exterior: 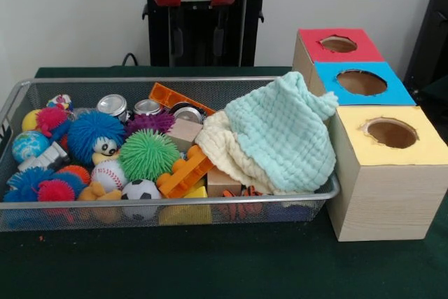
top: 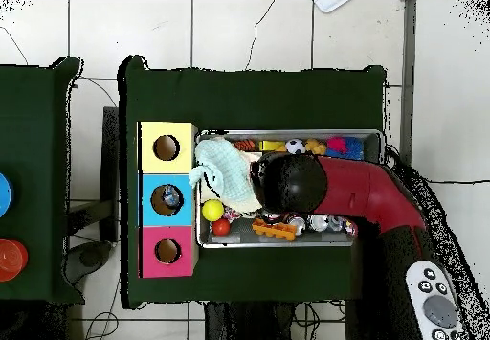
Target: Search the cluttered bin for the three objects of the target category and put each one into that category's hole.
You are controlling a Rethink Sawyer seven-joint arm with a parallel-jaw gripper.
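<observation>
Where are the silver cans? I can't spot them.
Front view: the silver metal cans sit at the wire mesh bin's far side, behind the blue spiky ball.

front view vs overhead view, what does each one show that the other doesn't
Only the front view shows the green spiky ball and the boxes' wooden sides.

Only the overhead view shows the red arm stretched over the bin, hiding its middle, and something inside the blue box's hole.

Both show the wire bin, the pale cloths, and the yellow, blue and red-topped boxes.
</observation>
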